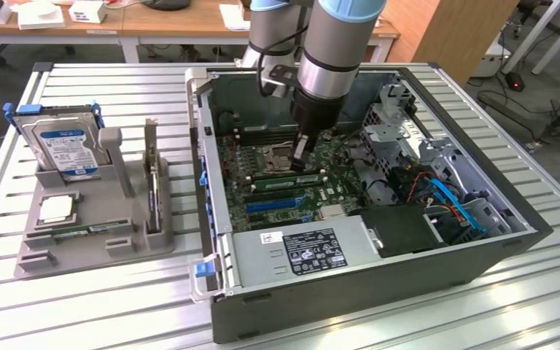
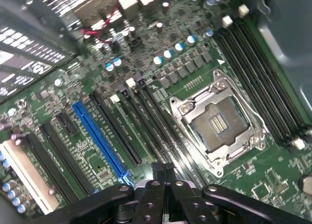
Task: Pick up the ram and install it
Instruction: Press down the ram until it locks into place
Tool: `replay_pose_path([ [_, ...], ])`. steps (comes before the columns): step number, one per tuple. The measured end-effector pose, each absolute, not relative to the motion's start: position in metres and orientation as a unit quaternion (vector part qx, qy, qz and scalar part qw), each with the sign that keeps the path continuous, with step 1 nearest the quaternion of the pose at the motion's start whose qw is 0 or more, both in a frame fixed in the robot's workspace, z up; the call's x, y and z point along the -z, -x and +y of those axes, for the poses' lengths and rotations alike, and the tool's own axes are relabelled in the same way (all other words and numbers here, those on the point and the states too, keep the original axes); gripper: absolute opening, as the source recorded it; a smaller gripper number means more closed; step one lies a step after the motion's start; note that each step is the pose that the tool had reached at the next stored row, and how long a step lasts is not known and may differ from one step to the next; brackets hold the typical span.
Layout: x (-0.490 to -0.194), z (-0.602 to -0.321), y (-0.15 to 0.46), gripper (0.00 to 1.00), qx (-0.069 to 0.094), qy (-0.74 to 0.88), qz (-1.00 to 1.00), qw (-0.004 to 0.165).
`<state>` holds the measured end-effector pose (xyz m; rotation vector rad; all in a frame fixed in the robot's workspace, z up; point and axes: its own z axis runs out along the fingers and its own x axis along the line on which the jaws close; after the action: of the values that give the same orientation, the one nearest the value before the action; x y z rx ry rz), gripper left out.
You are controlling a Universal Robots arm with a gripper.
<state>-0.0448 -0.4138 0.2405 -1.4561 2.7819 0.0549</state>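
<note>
- the ram (image 1: pixel 87 230) appears to lie flat in a groove along the near edge of the grey holder tray (image 1: pixel 37 255), on the slatted table (image 1: pixel 105 306) at the exterior view's left. it is well apart from the computer and nothing is touching it; the groove keeps it in a known place.
- in the same tray the hard drive (image 1: pixel 64 149) and the expansion card (image 1: pixel 151 182) stand upright in their own slots, and a square chip (image 1: pixel 56 209) lies flat.
- the open computer case (image 1: pixel 358 292) lies on its side, so the motherboard (image 2: pixel 97 151) faces up and its sockets can be reached from above.
- in the exterior view, one of the long black memory slots (image 2: pixel 146 121) beside the bare processor socket (image 2: pixel 219 124) already holds a green stick, but the stick in the tray is not yet installed.
- the gripper (image 1: pixel 305 153) hangs inside the case just over those slots. its jaws are clenched together, with no green board seen between the fingertips (image 2: pixel 163 171); i judge it grasps nothing.
</note>
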Motion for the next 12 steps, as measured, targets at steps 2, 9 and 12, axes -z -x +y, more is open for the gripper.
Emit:
replay_pose_path([
  [2, -0.2404, -0.4138, 0.0448, 0.09, -0.017, 0.451, 0.893, 0.001],
  [9, -0.2402, -0.4138, 0.0451, 0.09, -0.017, 0.403, 0.915, 0.002],
  [12, -0.24, -0.4138, 0.0452, 0.09, -0.017, 0.382, 0.924, 0.002],
])
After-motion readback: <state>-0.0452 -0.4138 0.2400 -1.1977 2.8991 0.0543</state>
